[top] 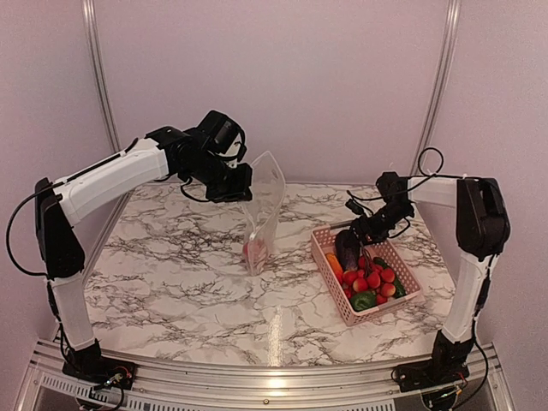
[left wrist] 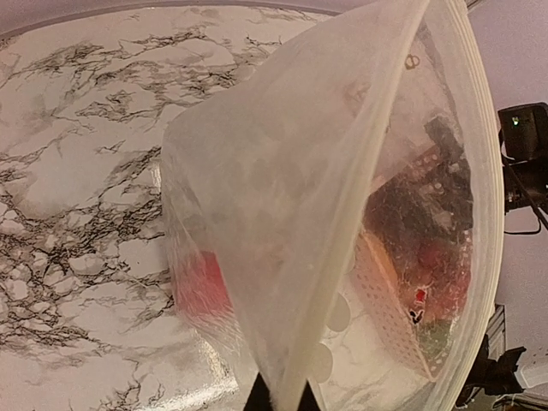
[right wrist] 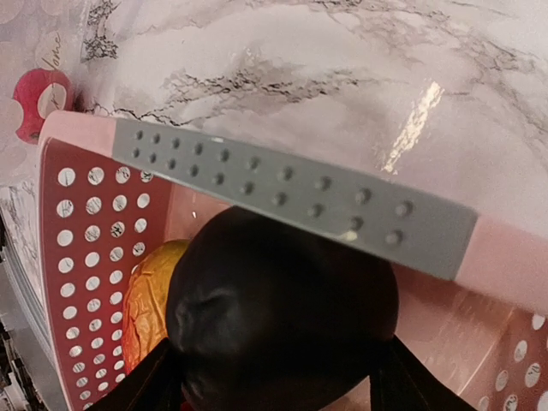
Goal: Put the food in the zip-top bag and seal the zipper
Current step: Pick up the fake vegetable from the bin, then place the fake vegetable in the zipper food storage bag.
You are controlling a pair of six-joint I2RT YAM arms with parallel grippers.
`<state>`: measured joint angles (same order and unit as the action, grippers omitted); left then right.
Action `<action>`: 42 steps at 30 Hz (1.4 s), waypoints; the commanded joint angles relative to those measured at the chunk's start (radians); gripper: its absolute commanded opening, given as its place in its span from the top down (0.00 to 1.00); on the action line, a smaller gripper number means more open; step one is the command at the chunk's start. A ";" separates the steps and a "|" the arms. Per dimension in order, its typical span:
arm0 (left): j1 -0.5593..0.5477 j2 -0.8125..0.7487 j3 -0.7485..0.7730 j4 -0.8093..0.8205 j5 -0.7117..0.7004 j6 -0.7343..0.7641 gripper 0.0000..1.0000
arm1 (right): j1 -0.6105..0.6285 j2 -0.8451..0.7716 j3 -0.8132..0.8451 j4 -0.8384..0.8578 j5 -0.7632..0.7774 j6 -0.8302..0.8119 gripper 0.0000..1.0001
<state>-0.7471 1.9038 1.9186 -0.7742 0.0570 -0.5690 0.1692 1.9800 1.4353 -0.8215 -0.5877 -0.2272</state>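
Left hand [top: 241,181] pinches zip-top bag [top: 265,201] (right hand [top: 364,229] grips the eggplant [right wrist: 282,317]).

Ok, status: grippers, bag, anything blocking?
Left gripper shut on zip-top bag, held upright. Right gripper straddles eggplant in basket, grip unconfirmed. Red fruit bagged. Nothing blocking.

The table [top: 171,282] is seen from above and behind, toward the far wall [top: 282,86]. The zip-top bag [left wrist: 274,197] is filmed closely from the left wrist, the pink basket [right wrist: 509,253] from the right; both are shared overhead.
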 commanded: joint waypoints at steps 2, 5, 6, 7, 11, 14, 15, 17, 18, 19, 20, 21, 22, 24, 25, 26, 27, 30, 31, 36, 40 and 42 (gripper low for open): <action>-0.001 0.023 0.051 -0.022 0.030 0.009 1.00 | 0.005 -0.138 0.029 -0.022 0.022 -0.090 0.51; -0.001 0.027 0.067 -0.020 0.036 0.011 1.00 | 0.005 -0.198 0.069 -0.065 -0.016 -0.154 0.53; -0.002 0.029 0.072 -0.020 0.039 0.011 1.00 | 0.004 -0.216 0.085 -0.074 -0.034 -0.171 0.54; -0.003 0.033 0.077 -0.018 0.043 0.013 1.00 | 0.004 -0.233 0.099 -0.080 -0.044 -0.187 0.54; -0.006 0.044 0.097 -0.013 0.051 0.018 1.00 | 0.004 -0.288 0.186 -0.079 -0.129 -0.209 0.56; -0.010 0.042 0.100 0.001 0.054 0.015 1.00 | 0.015 -0.305 0.280 -0.071 -0.192 -0.193 0.59; -0.011 0.040 0.100 0.004 0.055 0.015 1.00 | 0.025 -0.307 0.312 -0.068 -0.205 -0.186 0.63; -0.015 0.036 0.099 0.009 0.061 0.015 1.00 | 0.055 -0.315 0.370 -0.049 -0.216 -0.175 0.71; -0.016 0.034 0.097 0.010 0.067 0.016 1.00 | 0.076 -0.323 0.390 -0.031 -0.211 -0.167 0.77; -0.017 0.031 0.095 0.013 0.072 0.017 1.00 | 0.097 -0.331 0.404 -0.005 -0.202 -0.158 0.83; -0.017 0.029 0.094 0.016 0.075 0.018 1.00 | 0.122 -0.339 0.411 0.022 -0.192 -0.148 0.87; -0.017 0.027 0.092 0.018 0.081 0.020 1.00 | 0.151 -0.346 0.417 0.051 -0.179 -0.141 0.91; -0.018 0.026 0.091 0.020 0.088 0.022 1.00 | 0.178 -0.354 0.422 0.076 -0.168 -0.138 0.97; -0.019 0.025 0.091 0.024 0.097 0.026 1.00 | 0.246 -0.371 0.422 0.142 -0.130 -0.133 1.00; -0.020 0.024 0.091 0.025 0.100 0.027 1.00 | 0.278 -0.379 0.419 0.171 -0.112 -0.127 1.00; -0.021 0.024 0.091 0.026 0.105 0.028 1.00 | 0.312 -0.387 0.414 0.206 -0.093 -0.116 1.00; -0.021 0.023 0.091 0.026 0.113 0.028 1.00 | 0.341 -0.395 0.407 0.239 -0.077 -0.110 1.00; -0.022 0.019 0.090 0.028 0.136 0.028 1.00 | 0.432 -0.425 0.373 0.343 -0.016 -0.107 1.00; -0.022 0.017 0.089 0.029 0.144 0.028 1.00 | 0.458 -0.436 0.358 0.377 -0.003 -0.113 1.00; -0.023 -0.006 0.088 0.029 0.189 0.020 1.00 | 0.534 -0.482 0.235 0.562 0.108 -0.098 1.00; -0.021 -0.030 0.089 0.034 0.232 0.031 1.00 | 0.539 -0.502 0.158 0.666 0.180 -0.083 1.00; -0.021 -0.044 0.088 0.039 0.251 0.031 1.00 | 0.540 -0.521 0.094 0.729 0.210 -0.090 1.00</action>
<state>-0.7658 1.9240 1.9949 -0.7601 0.2459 -0.5560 0.7074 1.4895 1.6070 -0.2596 -0.4881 -0.3344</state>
